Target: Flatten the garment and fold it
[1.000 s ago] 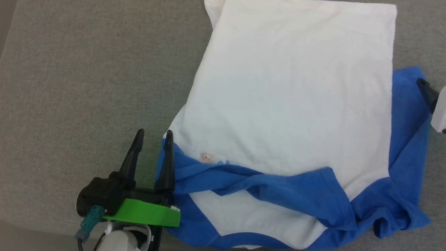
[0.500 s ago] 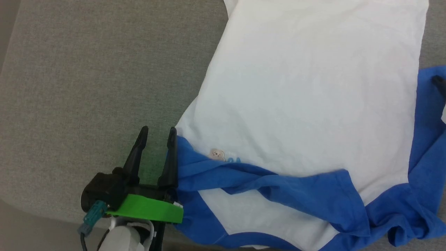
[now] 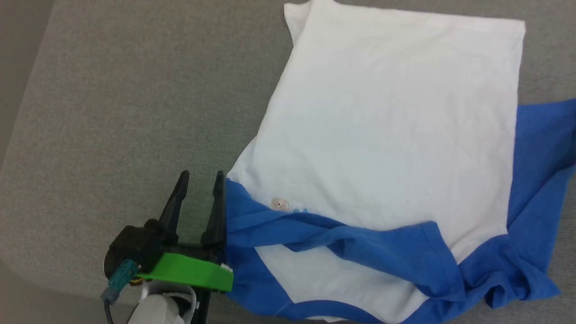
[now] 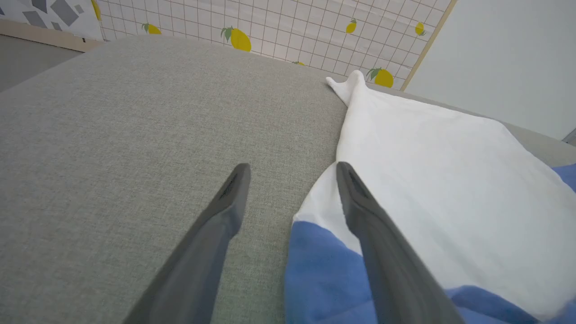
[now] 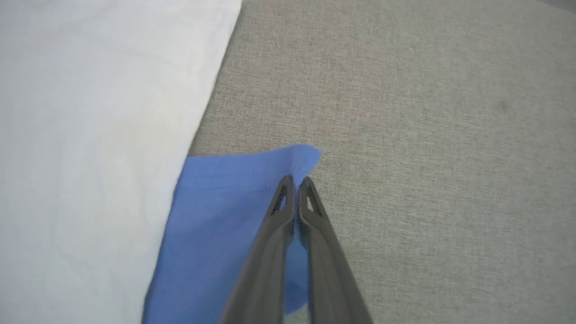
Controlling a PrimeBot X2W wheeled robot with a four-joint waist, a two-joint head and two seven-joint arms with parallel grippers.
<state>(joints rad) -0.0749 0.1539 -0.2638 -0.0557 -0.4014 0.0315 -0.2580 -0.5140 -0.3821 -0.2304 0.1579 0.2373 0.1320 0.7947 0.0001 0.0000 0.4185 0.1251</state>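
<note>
There is one T-shirt [image 3: 387,126], with two blue sleeves [image 3: 360,243] and one small bear patch [image 3: 280,204]. There is one grey table [image 3: 112,112]. The tools are two, the left tool [image 3: 202,174] and the right tool [image 5: 296,180], each with two dark fingers [image 4: 225,211]. The wall print shows at least six lemons [image 4: 238,40].

Head view: camera high above the desk [image 3: 126,112], facing steeply down, taking in most of the T-shirt [image 3: 387,126] and the left gripper [image 3: 201,173] at lower left. Left wrist view: camera low and close behind that gripper, facing along it across the desk toward a lemon-patterned tiled wall [image 4: 279,27]; it shares the T-shirt's left edge with the head view. Right wrist view: camera close above the desk, facing down along the right gripper [image 5: 296,179] at a blue sleeve corner [image 5: 243,180], which the head view has at its right edge.
</note>
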